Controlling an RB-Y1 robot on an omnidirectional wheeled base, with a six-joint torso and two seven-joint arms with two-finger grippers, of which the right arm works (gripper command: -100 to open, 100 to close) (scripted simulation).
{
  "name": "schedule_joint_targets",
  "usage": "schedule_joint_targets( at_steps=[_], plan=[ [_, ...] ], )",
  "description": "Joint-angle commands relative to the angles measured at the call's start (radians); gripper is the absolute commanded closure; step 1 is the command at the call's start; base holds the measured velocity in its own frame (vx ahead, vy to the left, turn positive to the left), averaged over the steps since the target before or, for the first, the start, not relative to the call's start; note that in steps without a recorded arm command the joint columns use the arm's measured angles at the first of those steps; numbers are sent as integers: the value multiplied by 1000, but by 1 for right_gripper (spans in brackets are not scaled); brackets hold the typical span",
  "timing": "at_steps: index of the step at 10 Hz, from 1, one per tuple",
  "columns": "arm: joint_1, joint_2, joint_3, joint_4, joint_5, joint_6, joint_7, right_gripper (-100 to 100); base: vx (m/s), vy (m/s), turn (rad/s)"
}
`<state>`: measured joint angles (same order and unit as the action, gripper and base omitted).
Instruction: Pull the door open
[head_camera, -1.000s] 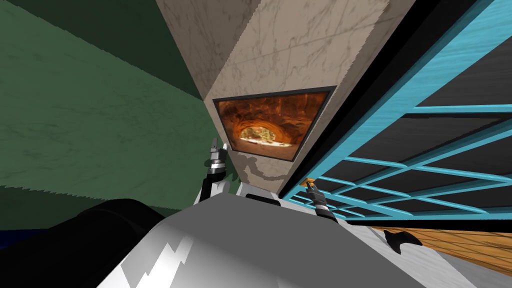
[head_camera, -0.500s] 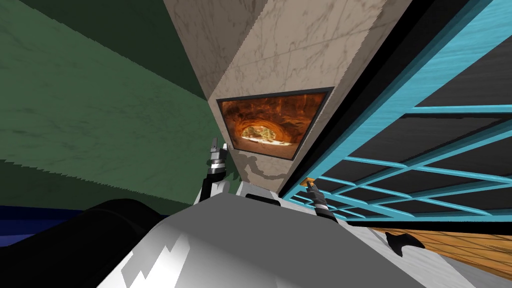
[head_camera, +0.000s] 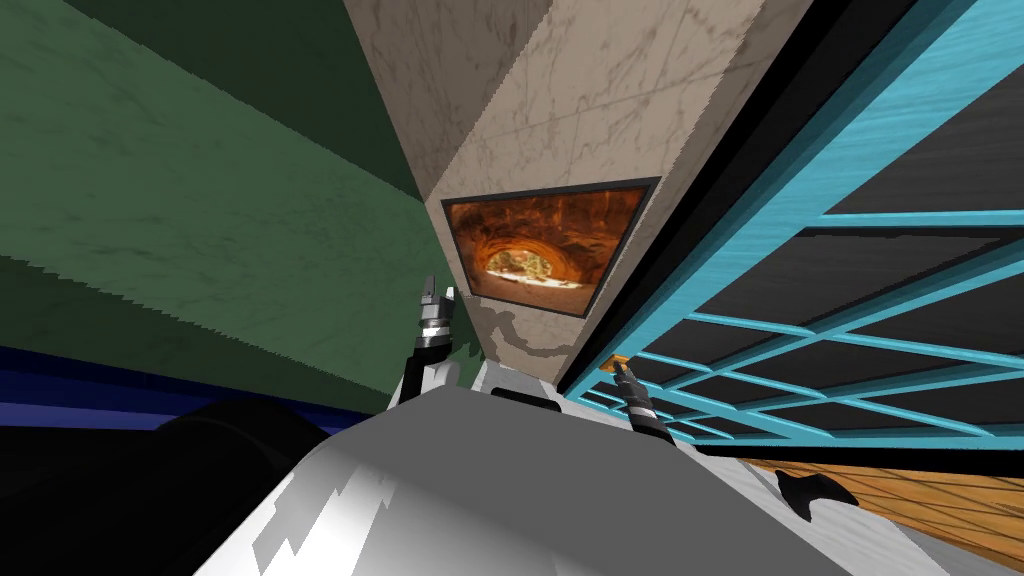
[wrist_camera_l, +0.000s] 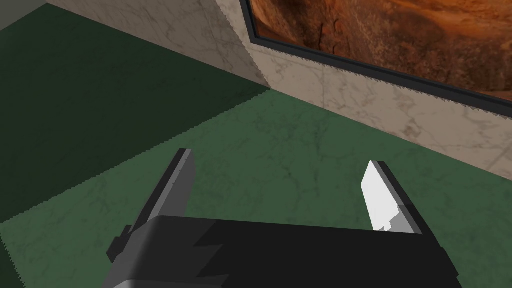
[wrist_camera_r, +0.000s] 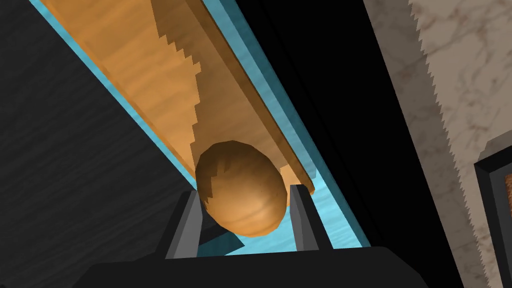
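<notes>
Right gripper (wrist_camera_r: 245, 190) is clamped on the brown knob (wrist_camera_r: 241, 212), one finger on each side and gripped near the fingertips, not deep. Shallow hold on a round surface, so I expect slip if the pull goes off-axis.

- Pull straight back along the knob's stem first, then let the wrist follow the door's arc around the hinges. A straight-line drag would peel the fingers off.
- Keep squeeze constant and go slow. No twisting of the knob.
- Move base or torso with the arm rather than over-extending the elbow.

The knob sticks out from a long wooden plate (wrist_camera_r: 150, 85), pointing at the gripper. The plate runs lengthwise along the door's edge strip, so its long axis follows the door's height.

The door (head_camera: 900, 110) is a blue frame with dark panes, on my right. A black area (wrist_camera_r: 340, 100) separates its edge from the marbled wall (wrist_camera_r: 450, 100). Can't tell how far it's open.

Left gripper (wrist_camera_l: 277, 157) is raised on my left, fingers spread wide, holding nothing.
</notes>
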<state>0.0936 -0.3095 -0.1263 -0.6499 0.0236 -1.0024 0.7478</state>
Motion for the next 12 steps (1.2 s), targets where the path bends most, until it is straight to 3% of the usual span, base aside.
schedule_joint_targets(
  at_steps=[1,12],
  plan=[
    [-2,1,6,1,-14,2,-49,100,-43,-18,57],
    [-14,0,37,1,-91,13,-312,100,-36,-18,46]
  ],
)
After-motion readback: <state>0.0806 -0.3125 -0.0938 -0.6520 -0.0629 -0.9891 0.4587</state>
